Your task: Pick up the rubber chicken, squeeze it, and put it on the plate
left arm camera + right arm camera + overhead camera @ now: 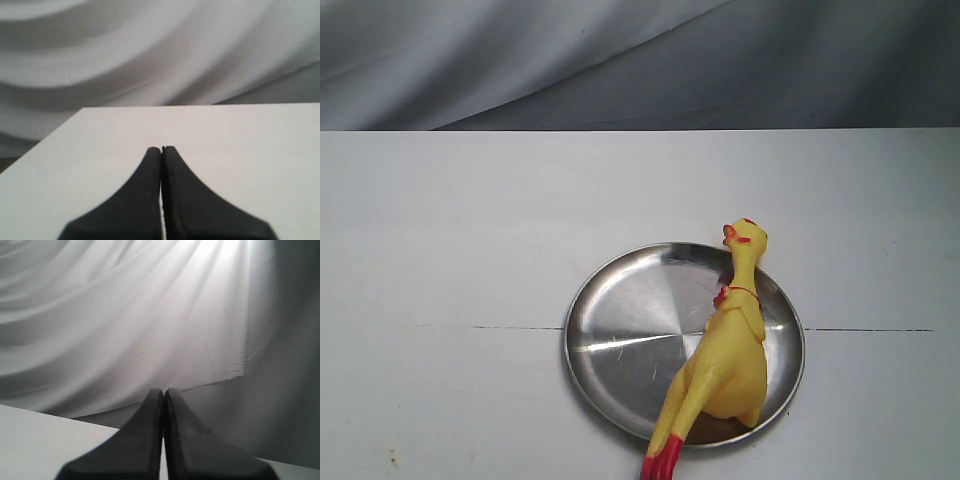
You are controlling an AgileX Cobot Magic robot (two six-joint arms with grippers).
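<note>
Rubber chicken (728, 362) on plate (620, 330) shows only in exterior view.

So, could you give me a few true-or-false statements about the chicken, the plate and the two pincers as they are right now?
1. The rubber chicken lies on the plate. True.
2. The chicken lies wholly inside the plate's rim. False: its red feet stick out over the near edge.
3. The left pincer is shut and empty. True.
4. The right pincer is gripping the chicken. False: it is shut on nothing and faces the backdrop cloth.
</note>
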